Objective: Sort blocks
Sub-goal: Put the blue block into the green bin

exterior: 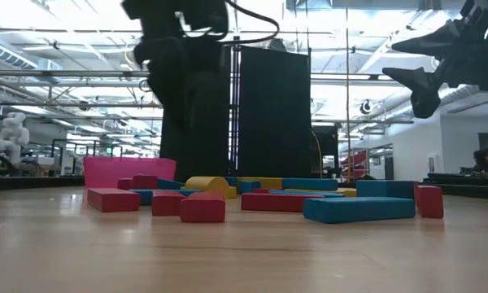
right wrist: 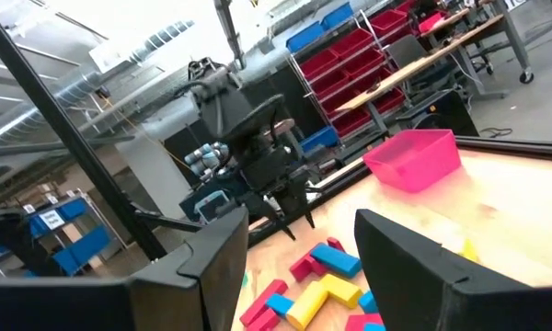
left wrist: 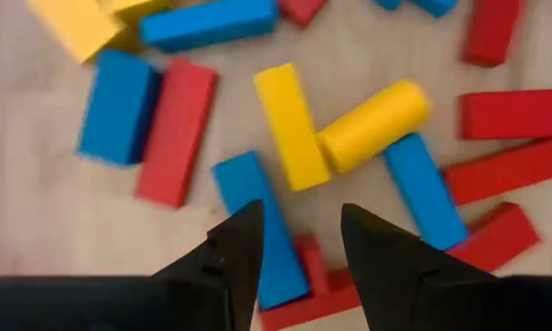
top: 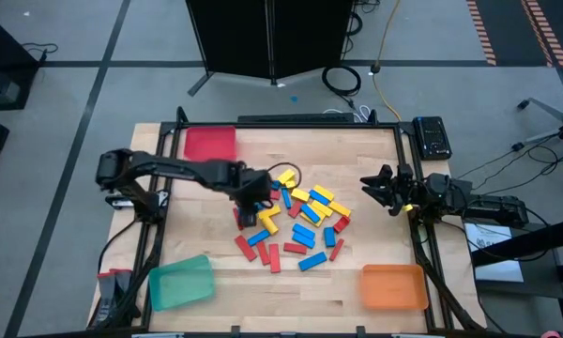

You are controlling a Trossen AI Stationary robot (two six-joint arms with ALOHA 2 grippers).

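Several red, blue and yellow blocks (top: 296, 221) lie scattered flat on the wooden table around its middle. My left gripper (top: 251, 199) hangs over the left side of the pile, pointing steeply down, open with nothing between its fingers. In the left wrist view my left gripper (left wrist: 301, 219) stands above a blue block (left wrist: 256, 221) and a small red block (left wrist: 310, 264), just short of a yellow block (left wrist: 290, 124) and a yellow cylinder (left wrist: 373, 124). My right gripper (top: 375, 188) waits open at the table's right edge, raised and about level.
A red tray (top: 210, 143) stands at the far left corner, a green tray (top: 180, 282) at the near left and an orange tray (top: 392, 286) at the near right. Bare wood lies between the pile and the near edge.
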